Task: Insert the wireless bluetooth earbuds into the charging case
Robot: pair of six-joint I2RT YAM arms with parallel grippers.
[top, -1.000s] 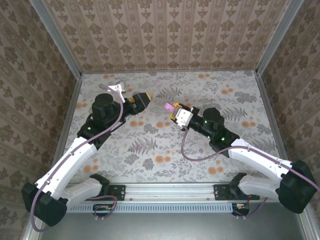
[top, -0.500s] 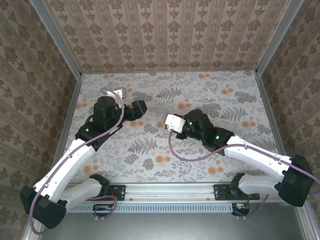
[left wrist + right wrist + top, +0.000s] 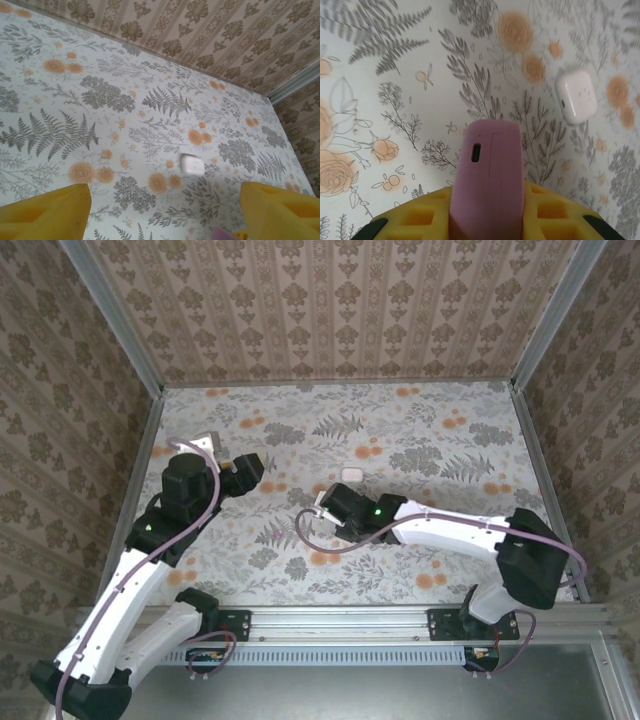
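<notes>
My right gripper (image 3: 487, 202) is shut on a pink charging case (image 3: 490, 170), which stands upright between the yellow pads (image 3: 555, 210) with its charging port facing the camera. From above, that gripper (image 3: 318, 508) hangs low over the middle of the table. A white charging case (image 3: 350, 474) lies shut on the table just behind it, and it also appears in both wrist views (image 3: 576, 96) (image 3: 192, 164). My left gripper (image 3: 165, 215) is open with nothing between its yellow fingers (image 3: 45, 212); it sits at the left (image 3: 247, 470). A tiny pink speck (image 3: 277, 537), possibly an earbud, lies on the table.
The floral table cover (image 3: 450, 440) is walled by patterned panels at the back and sides. A metal rail (image 3: 340, 622) runs along the near edge by the arm bases.
The right arm has swung toward the near side, carrying the pink case down over the table's middle. The left arm has drawn back to the left.
</notes>
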